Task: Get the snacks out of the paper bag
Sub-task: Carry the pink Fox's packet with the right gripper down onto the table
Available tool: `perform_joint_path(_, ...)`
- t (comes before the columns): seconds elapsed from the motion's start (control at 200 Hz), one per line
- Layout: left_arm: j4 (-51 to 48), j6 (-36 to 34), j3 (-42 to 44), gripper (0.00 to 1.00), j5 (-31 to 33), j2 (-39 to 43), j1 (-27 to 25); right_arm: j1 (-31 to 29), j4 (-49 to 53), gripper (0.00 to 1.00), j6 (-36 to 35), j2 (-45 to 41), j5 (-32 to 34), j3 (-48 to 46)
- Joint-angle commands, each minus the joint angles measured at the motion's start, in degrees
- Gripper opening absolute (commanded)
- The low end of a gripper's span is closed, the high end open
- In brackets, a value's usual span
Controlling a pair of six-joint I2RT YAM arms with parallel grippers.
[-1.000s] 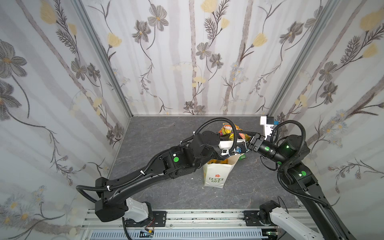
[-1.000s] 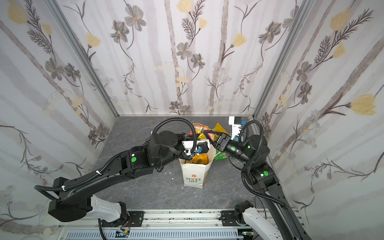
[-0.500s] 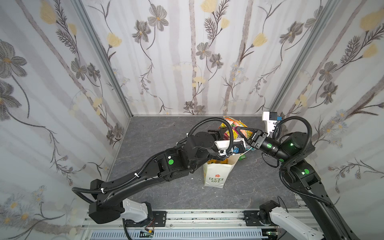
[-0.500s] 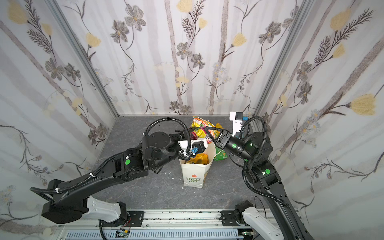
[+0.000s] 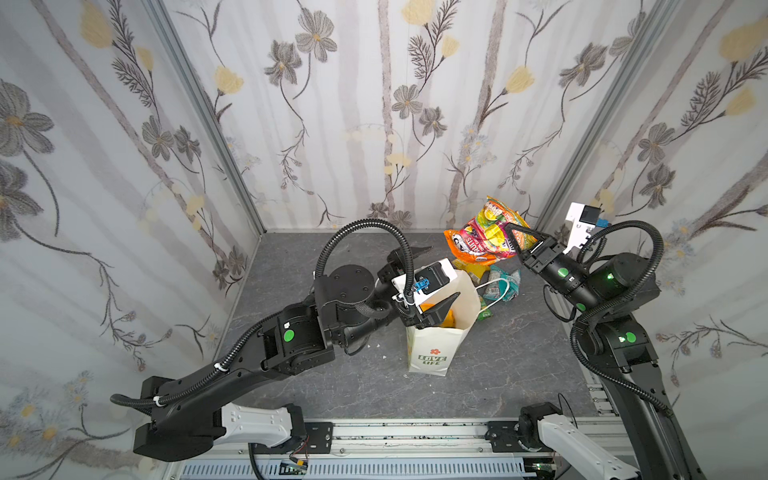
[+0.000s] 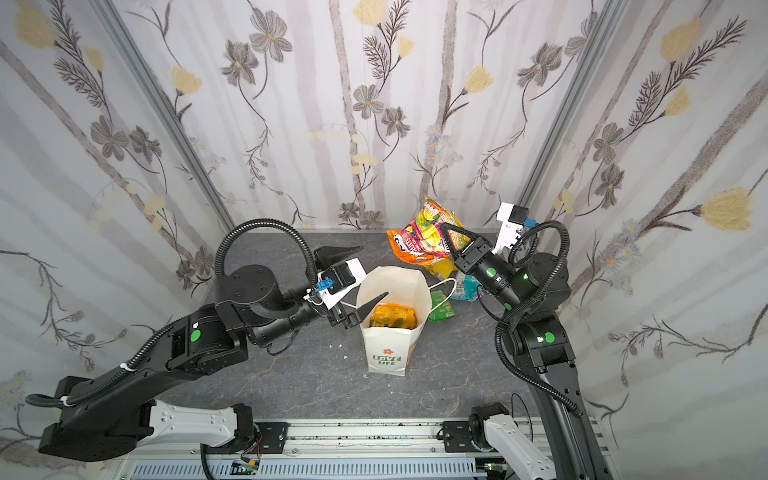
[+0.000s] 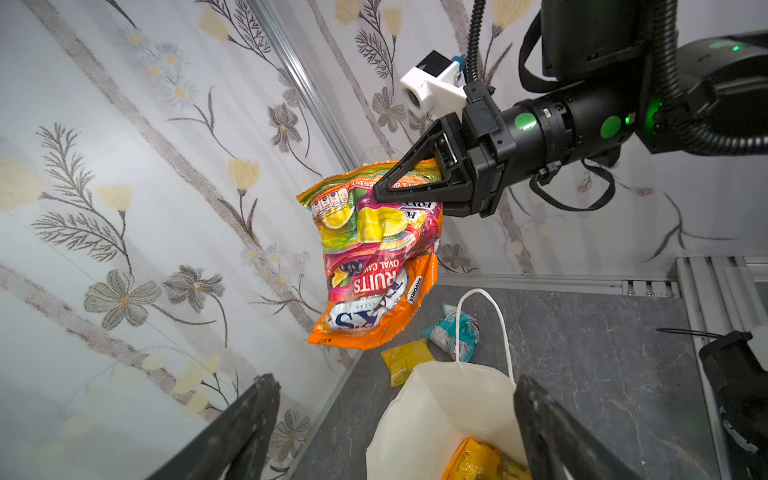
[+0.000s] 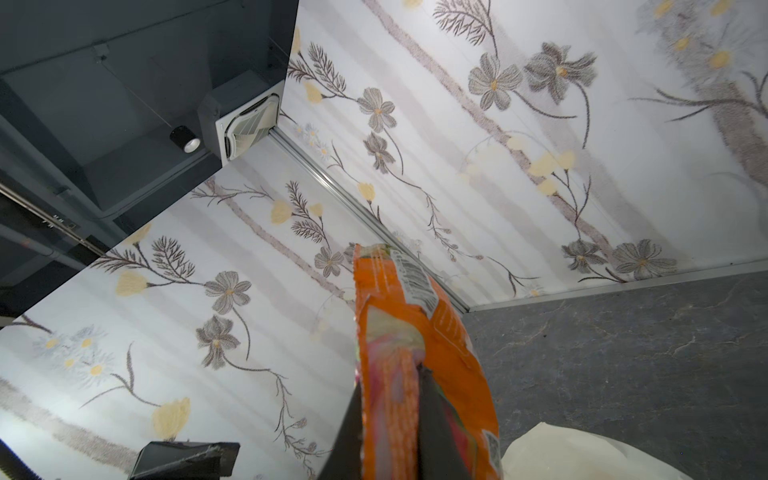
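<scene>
The white paper bag (image 5: 432,357) (image 6: 388,357) stands upright mid-table, mouth open. My right gripper (image 5: 509,228) (image 6: 446,228) (image 7: 376,193) (image 8: 390,382) is shut on the top edge of the large orange pouch (image 5: 482,239) (image 6: 424,237) (image 7: 374,266) (image 8: 440,332), which hangs in the air behind the bag. My left gripper (image 5: 436,274) (image 6: 372,271) (image 7: 395,380) is open and empty, one finger over the bag's mouth (image 7: 449,399) and one outside it. An orange-yellow packet (image 5: 449,320) (image 6: 392,316) (image 7: 478,461) lies inside the bag.
On the table behind and right of the bag lie a yellow packet (image 5: 471,268) (image 7: 405,359), a teal packet (image 5: 505,282) (image 7: 451,332) and a green packet (image 6: 442,305). The bag's cord handle (image 7: 480,324) loops over them. Flowered walls close off three sides.
My left gripper has let go of the orange pouch, opened wide and drawn back. My right gripper has shut on the pouch and lifted it up and back, clear of the bag.
</scene>
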State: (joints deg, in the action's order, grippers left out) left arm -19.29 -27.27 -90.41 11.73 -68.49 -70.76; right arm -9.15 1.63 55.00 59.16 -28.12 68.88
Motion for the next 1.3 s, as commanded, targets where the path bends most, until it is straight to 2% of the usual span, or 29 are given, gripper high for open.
perform_joint_path(0.0,-2.6,9.2,-1.3,0.90,-0.7,-0.1,0.6,3.8,-5.4,0.00,2.9,0.0,-0.8,-1.3)
perform_joint_path(0.165,-6.2,17.2,-1.9,0.90,-1.0,-0.8,3.5,12.0,-8.9,0.00,7.4,-1.0,-4.1,-6.5)
perform_joint_path(0.33,-8.7,24.5,-1.1,0.91,-6.6,-1.6,7.2,19.5,-12.5,0.00,10.9,-2.3,-7.9,-12.7)
perform_joint_path(0.605,-14.2,27.8,-1.3,0.94,-16.1,-3.4,10.2,28.3,-14.2,0.00,13.1,-6.0,-9.0,-22.7)
perform_joint_path(0.769,-14.9,28.0,-1.2,0.97,-17.9,-5.3,10.5,30.7,-14.6,0.00,12.8,-6.9,-9.5,-29.2)
perform_joint_path(0.984,-15.7,28.5,-2.0,0.98,-19.6,-6.3,10.5,32.6,-14.6,0.00,8.7,-6.7,-7.3,-37.5)
perform_joint_path(1.294,-16.4,28.5,-2.0,0.99,-19.9,-6.7,10.6,35.8,-17.8,0.00,2.7,1.8,-7.1,-46.0)
